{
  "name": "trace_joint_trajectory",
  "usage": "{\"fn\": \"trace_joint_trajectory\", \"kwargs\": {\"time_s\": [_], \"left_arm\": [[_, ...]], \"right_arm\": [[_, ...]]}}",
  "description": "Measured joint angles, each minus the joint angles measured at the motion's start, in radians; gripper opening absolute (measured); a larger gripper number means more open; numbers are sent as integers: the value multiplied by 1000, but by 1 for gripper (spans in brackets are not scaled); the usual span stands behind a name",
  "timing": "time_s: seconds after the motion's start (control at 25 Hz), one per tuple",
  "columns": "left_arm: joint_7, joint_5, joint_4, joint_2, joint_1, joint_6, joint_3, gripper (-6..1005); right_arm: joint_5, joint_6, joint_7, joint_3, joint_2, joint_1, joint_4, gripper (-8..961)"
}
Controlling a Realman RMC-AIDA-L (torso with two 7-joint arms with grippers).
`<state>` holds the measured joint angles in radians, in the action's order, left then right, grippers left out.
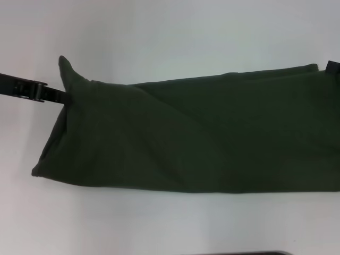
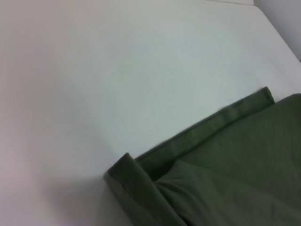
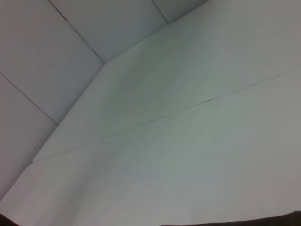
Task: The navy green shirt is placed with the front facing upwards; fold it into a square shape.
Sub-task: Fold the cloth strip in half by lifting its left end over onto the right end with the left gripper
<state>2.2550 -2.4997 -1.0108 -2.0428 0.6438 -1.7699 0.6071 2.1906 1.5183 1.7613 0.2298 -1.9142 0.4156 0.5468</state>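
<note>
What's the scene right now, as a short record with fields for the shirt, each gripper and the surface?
shirt: navy green shirt, folded into a long band across the table, plain side up, no print visible
left gripper: left gripper at the shirt's left end, where a corner stands raised
right gripper: dark part at the shirt's far right corner; fingers not visible
surface: white table

Plain white table under soft even light, pale panelled wall behind, perhaps seamed.
</note>
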Motion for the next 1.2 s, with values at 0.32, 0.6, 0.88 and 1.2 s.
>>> {"fn": "trace_joint_trajectory", "kwargs": {"time_s": [0.32,0.6,0.88,1.2], "left_arm": [[-5,0,1,10,-21,6,-15,1],[-9,-1,13,27,-29,9,-31,1],[-14,-4,24,39,-30,12,-32,1],[-20,-4,64,71,-40,20,-44,1]], "right_arm": [[0,0,5,0,0,7,0,915],[0,0,6,0,0,10,1,915],[0,2,6,0,0,10,1,914],[-1,6,7,0,0,6,1,914]]}}
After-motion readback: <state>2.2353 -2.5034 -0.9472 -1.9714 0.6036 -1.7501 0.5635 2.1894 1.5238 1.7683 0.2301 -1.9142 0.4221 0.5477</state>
